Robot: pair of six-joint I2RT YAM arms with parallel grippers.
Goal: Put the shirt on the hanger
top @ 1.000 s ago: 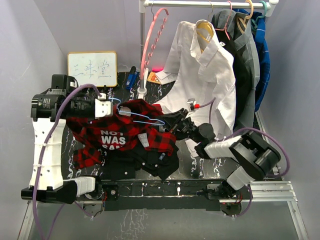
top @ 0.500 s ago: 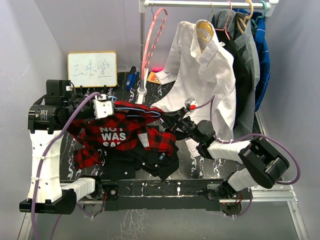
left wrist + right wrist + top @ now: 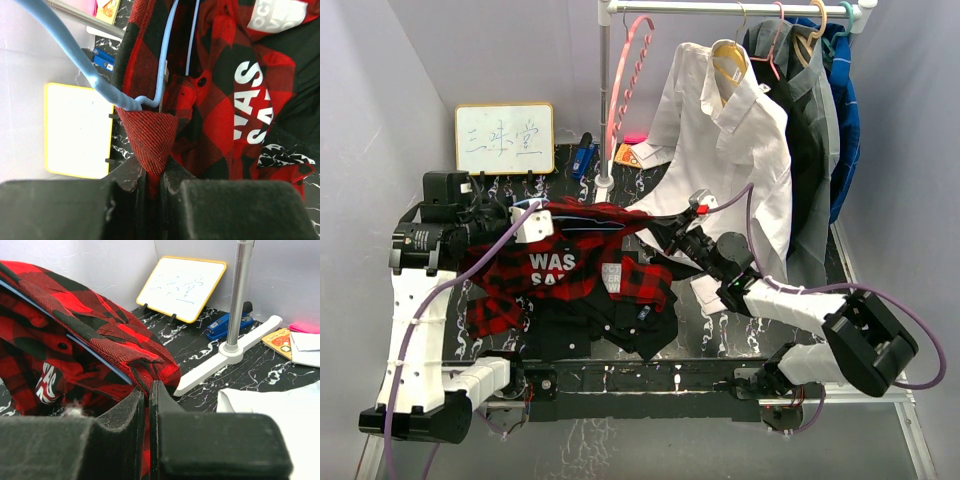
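Top external view showed the shirt (image 3: 575,265) stretched mid-frame above the counter (image 3: 685,340), with the left end effector (image 3: 532,222) and right end effector (image 3: 665,235) both pinching plaid. I reckoned overpulling could pop the hanger (image 3: 80,62) out.

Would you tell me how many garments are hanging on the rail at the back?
4: a white dress shirt on the left, a black and a grey garment behind it, and a blue garment at the far right. Others may be hidden between them.
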